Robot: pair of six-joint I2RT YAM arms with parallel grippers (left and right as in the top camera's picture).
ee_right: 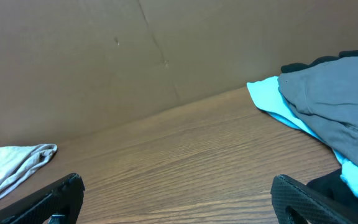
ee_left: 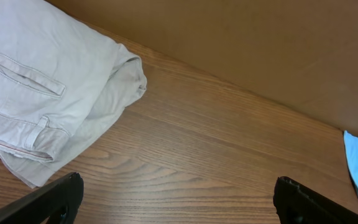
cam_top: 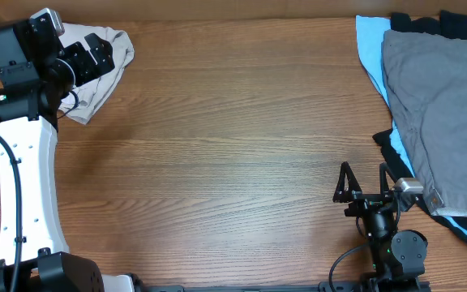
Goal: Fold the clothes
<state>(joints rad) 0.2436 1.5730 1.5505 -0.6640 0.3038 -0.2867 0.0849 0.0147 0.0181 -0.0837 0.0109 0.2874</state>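
The folded cream cotton shorts (cam_top: 118, 50) lie at the far left corner of the brown wooden table (cam_top: 233, 122), their long axis running roughly from far right to near left. The left gripper (ee_left: 179, 196) hangs at their edge, fingers spread wide and empty, the cloth ahead and leftward in its wrist view. The right gripper (cam_top: 364, 180), also spread apart, sits well apart at the near right, so the left arm looks better placed.
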